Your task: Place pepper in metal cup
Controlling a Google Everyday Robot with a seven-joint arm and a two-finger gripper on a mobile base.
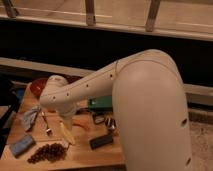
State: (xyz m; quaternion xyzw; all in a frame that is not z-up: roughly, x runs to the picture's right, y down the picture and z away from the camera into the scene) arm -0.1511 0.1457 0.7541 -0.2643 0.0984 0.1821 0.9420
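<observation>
The pepper [80,123] is a slim red-orange piece lying on the wooden table [85,156], just right of the arm's wrist. The metal cup [111,124] is a small dark shiny shape right of it, close to the arm's big white elbow. My gripper [67,116] hangs below the white wrist, low over the table between a fork and the pepper. It is mostly hidden by the wrist.
A pale yellow elongated item [67,134] lies below the gripper. Dark grapes [47,152] and a blue sponge [21,145] sit at the front left, with a fork [46,125], a grey cloth [30,117], a red bowl [37,86], a green object [102,103] and a black bar [101,141].
</observation>
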